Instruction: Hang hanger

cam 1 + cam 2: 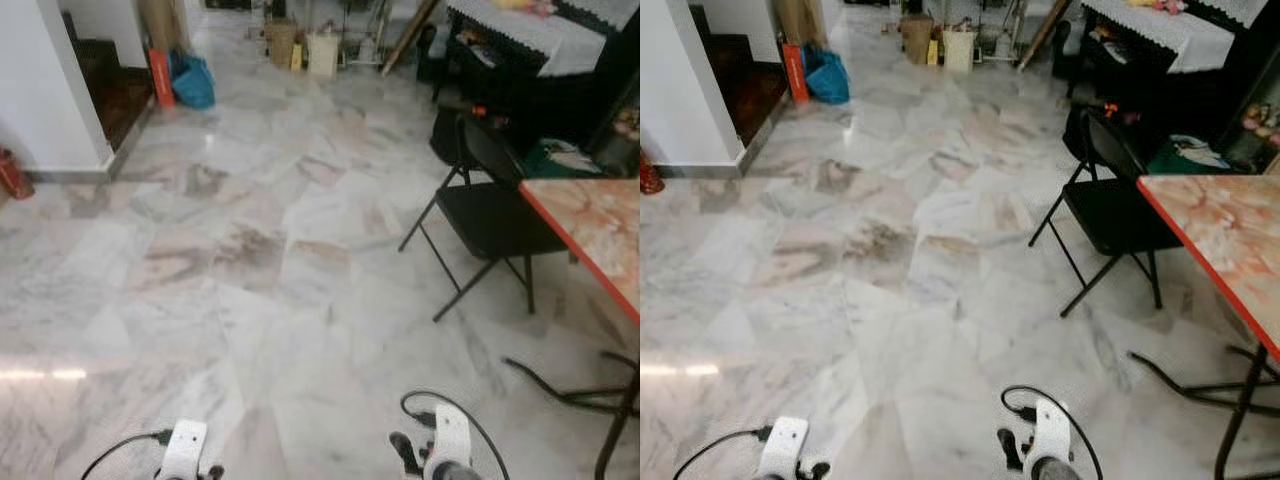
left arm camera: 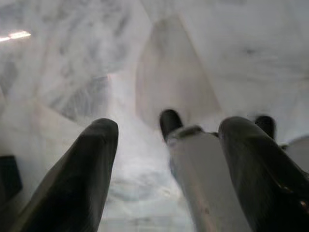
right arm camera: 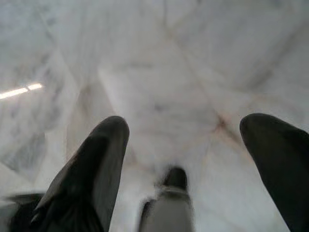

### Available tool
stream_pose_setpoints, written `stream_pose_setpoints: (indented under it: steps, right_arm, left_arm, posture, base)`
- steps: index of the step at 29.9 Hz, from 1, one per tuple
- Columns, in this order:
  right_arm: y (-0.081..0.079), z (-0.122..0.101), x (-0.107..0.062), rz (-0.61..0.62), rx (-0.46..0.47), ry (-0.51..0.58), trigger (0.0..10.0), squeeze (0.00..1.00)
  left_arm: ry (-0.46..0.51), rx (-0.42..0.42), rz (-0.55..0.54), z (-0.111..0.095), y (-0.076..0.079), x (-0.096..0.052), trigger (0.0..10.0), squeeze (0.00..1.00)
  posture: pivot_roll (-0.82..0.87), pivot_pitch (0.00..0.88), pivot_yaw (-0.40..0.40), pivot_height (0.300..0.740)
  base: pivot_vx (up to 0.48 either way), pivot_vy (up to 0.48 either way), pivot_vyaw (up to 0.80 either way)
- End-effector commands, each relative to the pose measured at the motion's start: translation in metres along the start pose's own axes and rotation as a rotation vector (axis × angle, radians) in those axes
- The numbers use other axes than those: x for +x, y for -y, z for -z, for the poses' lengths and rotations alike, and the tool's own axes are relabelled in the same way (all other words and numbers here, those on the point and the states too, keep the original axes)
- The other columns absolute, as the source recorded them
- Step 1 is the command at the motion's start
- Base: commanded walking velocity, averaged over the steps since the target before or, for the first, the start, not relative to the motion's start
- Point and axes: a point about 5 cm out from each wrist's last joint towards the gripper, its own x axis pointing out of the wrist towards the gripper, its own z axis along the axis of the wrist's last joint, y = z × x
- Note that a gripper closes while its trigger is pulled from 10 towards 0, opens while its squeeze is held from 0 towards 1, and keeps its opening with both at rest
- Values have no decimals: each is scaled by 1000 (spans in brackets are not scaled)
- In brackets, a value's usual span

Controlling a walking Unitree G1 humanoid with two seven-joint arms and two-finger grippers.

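Task barely begun: no hanger or rail seen. Left hand (image 2: 164,169) and right hand (image 3: 186,164) both spread, empty, well above marble floor (image 1: 260,300); robot prob. walking/searching.

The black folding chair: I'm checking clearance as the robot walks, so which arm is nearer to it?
Right. The right gripper hangs well above the floor, with the black folding chair on that side; the left gripper hangs farther across.
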Motion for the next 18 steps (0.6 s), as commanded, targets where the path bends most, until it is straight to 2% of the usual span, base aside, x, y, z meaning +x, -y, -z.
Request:
stream_pose_setpoints:
  steps: [1,10,15,18]
  right_arm:
    - [-2,2,0,-5,-2,-8,10000,0]
    - [-2,7,-1,2,8,-23,10000,0]
    - [-9,12,-1,-4,10,-31,10000,0]
    - [-12,15,-1,-9,-21,-45,10000,0]
  left_arm:
    - [-7,-11,-18,2,-6,-1,10000,0]
    - [-12,-40,-30,5,-8,-2,10000,0]
    - [-12,-47,-31,6,-9,-2,10000,0]
    - [-12,-46,-29,6,-9,-2,10000,0]
  posture:
    - [7,0,-60,740]
    - [4,0,-57,740]
    - [6,0,-57,740]
    - [6,0,-57,740]
  base:
    - [-274,0,0]
    - [-276,0,0]
    - [-276,0,0]
    - [-276,0,0]
